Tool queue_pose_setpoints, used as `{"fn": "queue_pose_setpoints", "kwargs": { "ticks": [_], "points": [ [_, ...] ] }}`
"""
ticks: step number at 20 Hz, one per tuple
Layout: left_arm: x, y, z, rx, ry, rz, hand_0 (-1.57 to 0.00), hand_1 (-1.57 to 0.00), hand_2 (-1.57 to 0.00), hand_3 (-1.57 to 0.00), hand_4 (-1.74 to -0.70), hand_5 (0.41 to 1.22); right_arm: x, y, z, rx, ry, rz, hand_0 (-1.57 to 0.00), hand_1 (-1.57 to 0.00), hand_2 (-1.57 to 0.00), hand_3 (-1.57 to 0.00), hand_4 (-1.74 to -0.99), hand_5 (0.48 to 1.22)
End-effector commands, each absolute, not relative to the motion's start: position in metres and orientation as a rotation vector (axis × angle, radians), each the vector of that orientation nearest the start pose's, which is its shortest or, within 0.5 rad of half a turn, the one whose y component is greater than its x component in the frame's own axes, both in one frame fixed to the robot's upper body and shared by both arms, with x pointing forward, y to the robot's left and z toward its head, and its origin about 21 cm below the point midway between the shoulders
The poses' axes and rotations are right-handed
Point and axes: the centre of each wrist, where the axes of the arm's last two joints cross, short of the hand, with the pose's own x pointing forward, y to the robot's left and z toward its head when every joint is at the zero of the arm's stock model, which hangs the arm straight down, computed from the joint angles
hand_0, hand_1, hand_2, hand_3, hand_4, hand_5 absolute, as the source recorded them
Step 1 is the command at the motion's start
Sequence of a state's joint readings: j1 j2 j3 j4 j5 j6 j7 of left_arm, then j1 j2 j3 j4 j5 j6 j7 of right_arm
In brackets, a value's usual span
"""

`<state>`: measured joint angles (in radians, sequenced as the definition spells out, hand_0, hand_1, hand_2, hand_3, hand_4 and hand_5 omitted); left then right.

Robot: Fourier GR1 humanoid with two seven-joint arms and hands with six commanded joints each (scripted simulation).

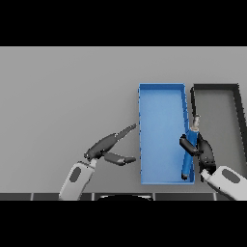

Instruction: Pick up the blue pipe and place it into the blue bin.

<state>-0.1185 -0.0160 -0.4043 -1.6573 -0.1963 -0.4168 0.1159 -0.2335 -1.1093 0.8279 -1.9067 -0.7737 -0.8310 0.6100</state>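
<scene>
My right hand (201, 150) curled round the pipe (189, 150), pipe tilted over the bin (161, 103) at its right wall, my left hand (107, 147) open beside it

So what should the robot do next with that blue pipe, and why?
Probably let go: the right hand is curled round the blue pipe, which already hangs over the blue bin by its right wall. The left hand idles open.
</scene>
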Motion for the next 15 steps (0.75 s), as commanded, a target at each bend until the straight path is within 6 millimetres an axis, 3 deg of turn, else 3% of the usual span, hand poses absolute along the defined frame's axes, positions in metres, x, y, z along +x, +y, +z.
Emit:
{"fn": "queue_pose_setpoints", "kwargs": {
  "ticks": [1,7,15],
  "points": [
    [0.2485,0.1153,0.0492,-0.429,-1.554,-0.876,0.00,0.00,0.00,0.00,-0.89,0.427,0.2033,-0.2588,0.0904,-0.338,-0.799,0.183,-0.06,-0.06,-0.06,-0.03,-1.056,0.817],
    [0.2447,0.1132,0.0462,-0.428,-1.549,-0.880,0.00,0.00,0.00,0.00,-0.89,0.429,0.2074,-0.2559,0.0870,-0.364,-0.771,0.226,-0.02,-0.01,-0.01,-0.01,-1.030,0.682],
    [0.2488,0.1220,0.0500,-0.413,-1.557,-0.878,0.00,0.00,0.00,0.00,-0.88,0.431,0.2091,-0.2534,0.0915,-0.349,-0.771,0.254,-0.01,-0.01,-0.01,0.00,-1.022,0.643]
  ]
}}
